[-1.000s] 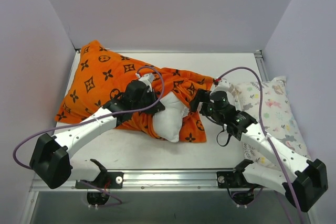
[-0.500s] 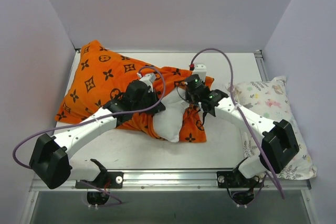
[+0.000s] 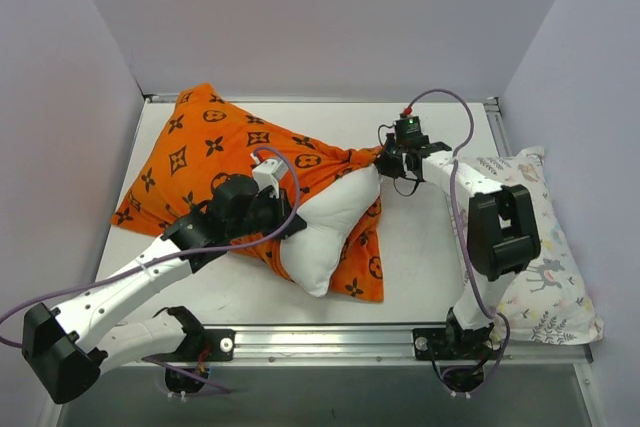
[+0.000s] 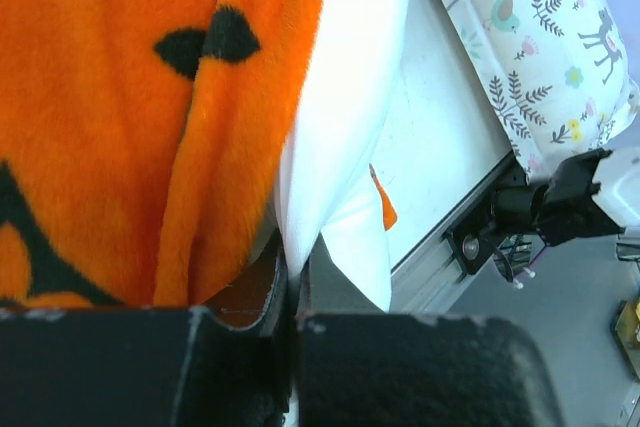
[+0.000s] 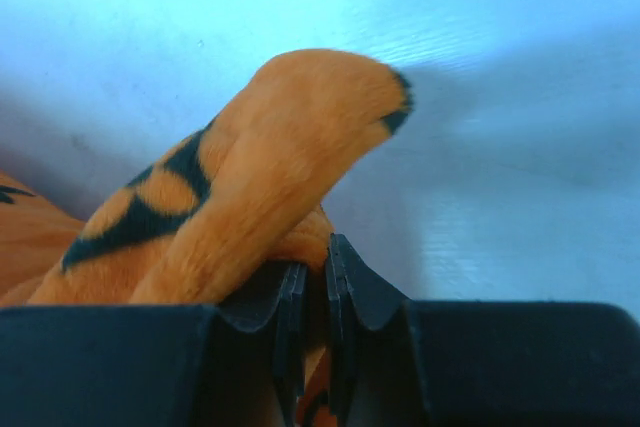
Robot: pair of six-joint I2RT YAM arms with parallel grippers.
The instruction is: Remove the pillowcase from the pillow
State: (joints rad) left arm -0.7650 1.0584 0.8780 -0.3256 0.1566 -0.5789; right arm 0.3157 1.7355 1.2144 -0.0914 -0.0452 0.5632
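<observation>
The orange pillowcase (image 3: 230,142) with black motifs lies from the back left to the table's middle. The white pillow (image 3: 335,222) bulges out of its open end. My left gripper (image 3: 290,230) is shut on the pillow's white fabric just left of that bulge. In the left wrist view the white pillow (image 4: 350,97) runs down between the shut jaws of the left gripper (image 4: 292,282), beside the orange pillowcase (image 4: 100,97). My right gripper (image 3: 385,155) is shut on the pillowcase's stretched corner at the back right. The right wrist view shows that gripper (image 5: 315,282) pinching an orange fold of the pillowcase (image 5: 270,177).
A smaller floral-print pillow (image 3: 540,247) lies along the table's right edge, also in the left wrist view as the floral pillow (image 4: 540,47). Walls close in the left, back and right. A metal rail (image 3: 330,332) runs along the front edge. Purple cables loop over both arms.
My right gripper swung back and closed on the pillowcase's edge. The left arm drew back toward the near left. More white pillow shows and the pillowcase is stretched.
</observation>
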